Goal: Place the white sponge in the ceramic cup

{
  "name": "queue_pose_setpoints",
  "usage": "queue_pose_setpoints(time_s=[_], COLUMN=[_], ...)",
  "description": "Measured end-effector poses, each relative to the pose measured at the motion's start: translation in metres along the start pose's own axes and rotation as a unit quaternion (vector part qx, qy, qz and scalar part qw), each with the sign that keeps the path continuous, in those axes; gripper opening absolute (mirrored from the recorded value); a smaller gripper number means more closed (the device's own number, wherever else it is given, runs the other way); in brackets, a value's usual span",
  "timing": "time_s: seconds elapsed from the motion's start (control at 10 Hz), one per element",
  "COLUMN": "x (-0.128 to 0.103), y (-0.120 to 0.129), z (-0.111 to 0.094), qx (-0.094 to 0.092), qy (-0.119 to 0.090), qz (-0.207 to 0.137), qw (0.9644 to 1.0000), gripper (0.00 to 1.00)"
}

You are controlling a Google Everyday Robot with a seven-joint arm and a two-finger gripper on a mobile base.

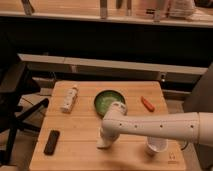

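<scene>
My gripper point(104, 141) is at the end of the white arm that reaches in from the right. It points down at the wooden table point(75, 130) near the front middle, just in front of the green bowl. A pale patch at its tip on the tabletop looks like the white sponge point(101, 145), mostly hidden by the gripper. The ceramic cup point(156, 146) is small, white and upright. It stands at the front right, under the forearm and about a hand's width right of the gripper.
A wide green bowl point(109, 101) sits at the table's centre back. A whitish bottle point(70, 98) lies at the left, a black remote point(51, 142) at the front left, and a small orange object point(146, 103) at the back right. A black chair point(15, 110) stands to the left.
</scene>
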Motion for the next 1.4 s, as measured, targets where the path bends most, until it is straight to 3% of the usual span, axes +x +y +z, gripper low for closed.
queue_pose_setpoints(time_s=[0.2, 0.6, 1.1, 1.4], x=[0.005, 0.018, 0.032, 0.046], y=[-0.001, 0.01, 0.011, 0.034], z=[-0.016, -0.005, -0.041, -0.035], qx=[-0.001, 0.001, -0.001, 0.001], qy=[0.006, 0.004, 0.007, 0.003], qz=[-0.004, 0.003, 0.01, 0.022], qw=[1.0, 1.0, 0.9999, 0.9998], gripper=[0.0, 0.0, 0.0, 0.0])
